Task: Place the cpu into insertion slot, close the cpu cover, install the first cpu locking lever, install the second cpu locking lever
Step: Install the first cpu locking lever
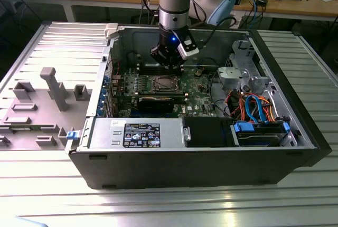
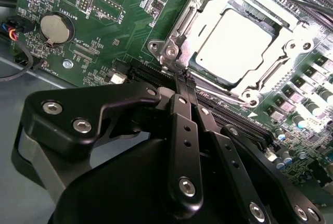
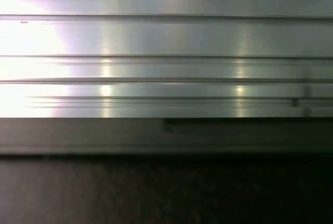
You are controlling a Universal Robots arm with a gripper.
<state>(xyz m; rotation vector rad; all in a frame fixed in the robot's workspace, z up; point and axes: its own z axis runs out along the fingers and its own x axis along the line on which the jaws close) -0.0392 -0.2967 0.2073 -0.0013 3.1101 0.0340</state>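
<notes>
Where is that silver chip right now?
The cpu sits in its socket on the green motherboard, framed by the cpu cover, just beyond the gripper in the second wrist view.

Ribbed aluminium desk [image 1: 296, 195] catching bright glare up front, grey plastic fixture tray [image 1: 31, 105] on the exterior view's left, cluttered wooden workbench [image 1: 296, 2] with cables behind.
</notes>
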